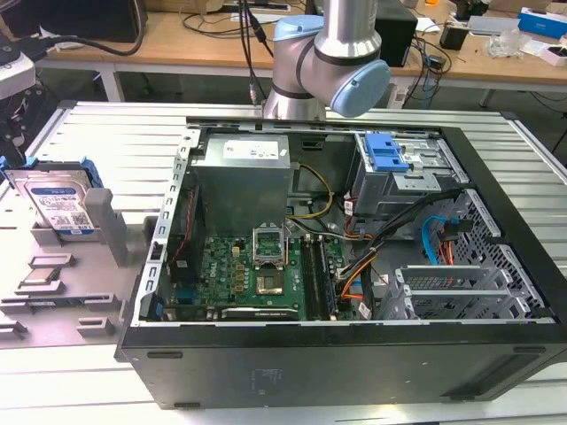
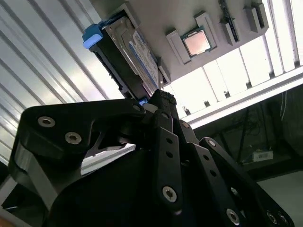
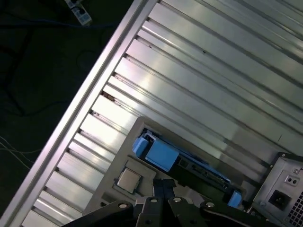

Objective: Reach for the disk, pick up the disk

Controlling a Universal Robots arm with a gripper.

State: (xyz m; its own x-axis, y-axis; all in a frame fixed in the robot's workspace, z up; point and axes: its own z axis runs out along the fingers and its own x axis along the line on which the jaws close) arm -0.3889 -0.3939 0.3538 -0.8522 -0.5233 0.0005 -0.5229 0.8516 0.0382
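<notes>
1. Exterior view: the disk (image 1: pixel 58 208) stands tilted on edge in a grey holder (image 1: pixel 104 226) on the tabletop (image 1: pixel 106 133), at the exterior view's left, beside the open computer case (image 1: pixel 354 372).
2. The arm (image 1: pixel 328 62) rises behind the case, well apart from the disk.
3. In both wrist views the gripper (image 2: pixel 161 99) (image 3: pixel 163 185) points toward the disk, its jaws clenched together on nothing.
4. A processor chip (image 2: pixel 197 42) lies flat on the holder near the disk.

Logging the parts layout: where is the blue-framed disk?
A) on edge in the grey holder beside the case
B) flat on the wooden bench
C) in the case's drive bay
A: the disk stands on edge in the grey holder at the exterior view's left, outside the computer case.
</notes>
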